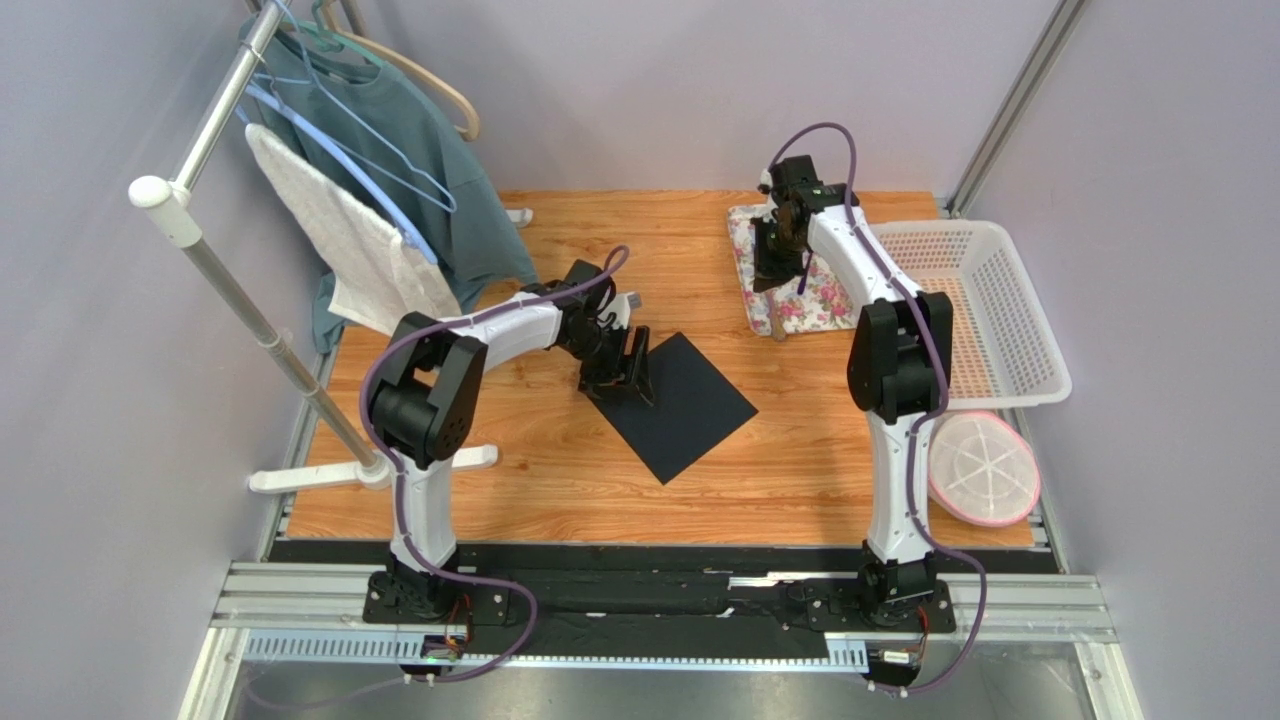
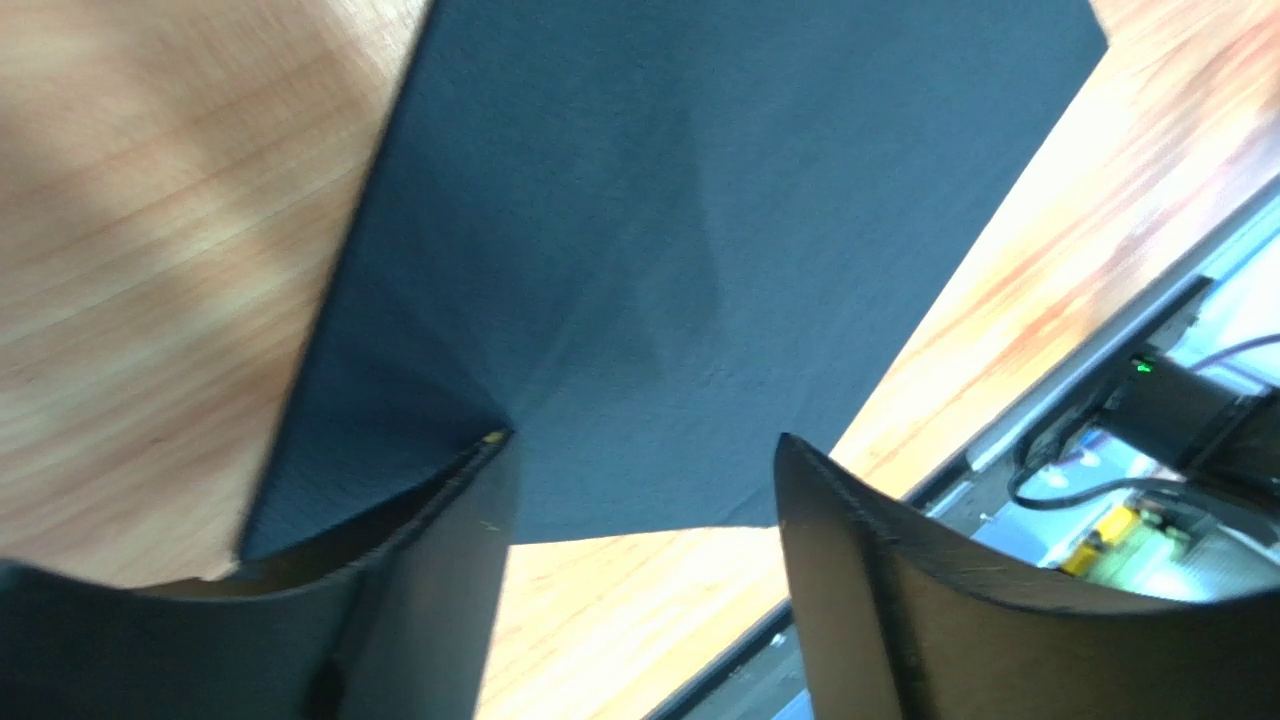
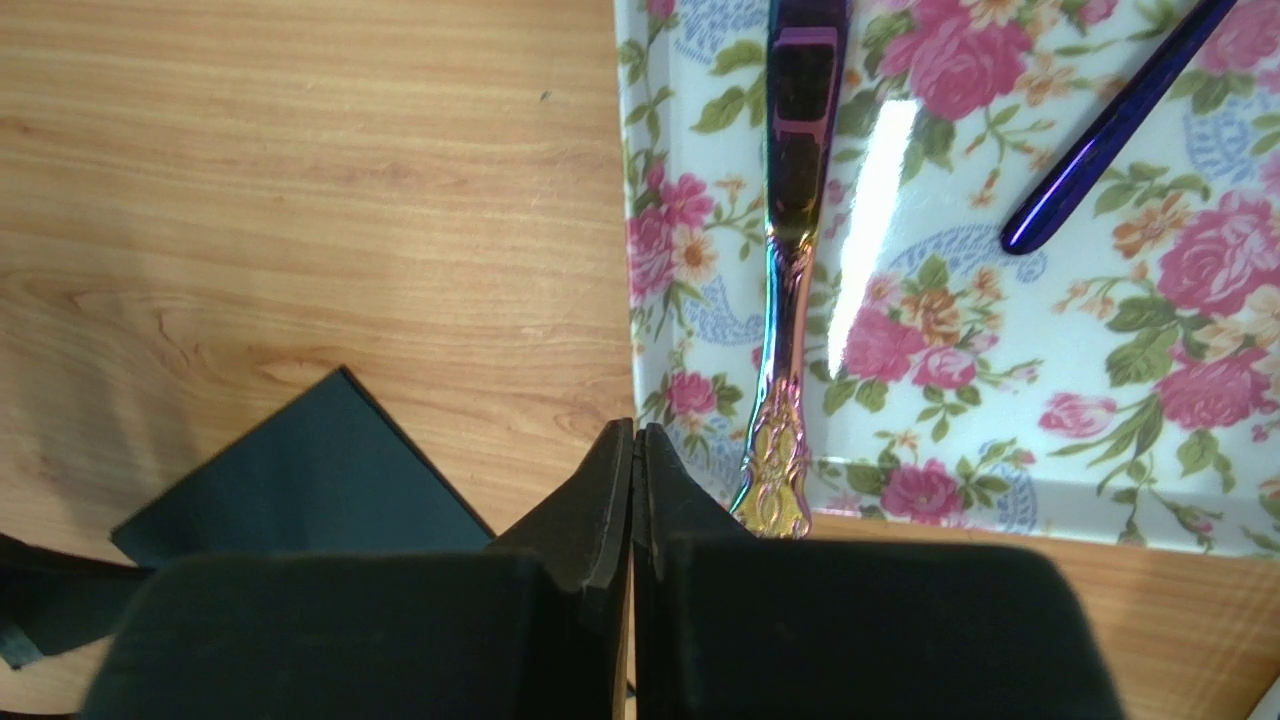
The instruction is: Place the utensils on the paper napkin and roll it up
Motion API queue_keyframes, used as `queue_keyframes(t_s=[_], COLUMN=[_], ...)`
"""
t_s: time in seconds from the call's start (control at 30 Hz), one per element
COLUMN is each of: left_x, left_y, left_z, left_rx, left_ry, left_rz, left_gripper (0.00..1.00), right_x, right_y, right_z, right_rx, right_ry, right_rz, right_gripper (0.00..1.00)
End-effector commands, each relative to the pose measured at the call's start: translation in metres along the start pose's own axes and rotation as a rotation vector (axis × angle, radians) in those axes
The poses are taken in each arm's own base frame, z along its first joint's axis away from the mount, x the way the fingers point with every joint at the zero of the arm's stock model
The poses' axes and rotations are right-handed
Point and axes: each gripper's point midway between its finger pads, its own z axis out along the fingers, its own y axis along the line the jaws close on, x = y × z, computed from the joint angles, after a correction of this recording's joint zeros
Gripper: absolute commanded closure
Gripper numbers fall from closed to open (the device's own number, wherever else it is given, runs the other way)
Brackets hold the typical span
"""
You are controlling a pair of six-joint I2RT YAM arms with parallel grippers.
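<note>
Utensils (image 3: 786, 323) sit on floral mat (image 3: 962, 375), upper right of top view; none on paper napkin (image 1: 691, 398), flat mid-frame, unrolled. Right gripper (image 3: 631, 438) closed, empty, beside a handle. Left gripper (image 2: 643, 443) open over napkin corner, empty.

Pale grey walls (image 1: 676, 90), wooden tabletop (image 1: 571, 465), white clothes rack (image 1: 233, 285)

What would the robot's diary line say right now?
left gripper open at napkin corner | right gripper shut at floral mat edge | utensils on mat, not yet on napkin
</note>
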Motion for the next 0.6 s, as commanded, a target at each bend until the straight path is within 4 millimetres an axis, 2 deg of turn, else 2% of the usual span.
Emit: queue_keyframes(t_s=[0.0,0.07,0.13,0.17,0.2,0.23,0.33,0.57], left_x=[-0.024,-0.030,-0.034,-0.037,-0.037,-0.037,-0.038,-0.043], left_y=[-0.010,-0.019,-0.026,-0.032,-0.033,-0.036,-0.044,-0.063], left_z=[-0.025,-0.037,-0.045,-0.053,-0.056,-0.058,-0.073,-0.102], left_rx=[-0.026,-0.014,-0.004,0.000,0.003,0.006,0.009,0.019], left_ry=[-0.121,-0.153,-0.175,-0.198,-0.205,-0.210,-0.248,-0.326], left_rz=[0.085,0.114,0.141,0.156,0.162,0.175,0.208,0.286], left_gripper=[0.23,0.15,0.12,0.02,0.02,0.02,0.01,0.01], right_x=[-0.006,-0.009,-0.018,-0.015,-0.016,-0.017,-0.024,-0.026], right_y=[0.013,0.007,0.001,-0.002,-0.006,-0.008,-0.020,-0.037], right_z=[-0.026,-0.022,-0.020,-0.011,-0.008,-0.005,0.001,0.021], right_rx=[0.025,0.051,0.083,0.094,0.109,0.111,0.155,0.189], right_ry=[-0.056,-0.062,-0.082,-0.059,-0.055,-0.050,-0.058,-0.037], right_rz=[-0.047,-0.068,-0.094,-0.103,-0.110,-0.115,-0.131,-0.155], right_gripper=[1.00,0.97,0.86,0.81,0.75,0.66,0.54,0.56])
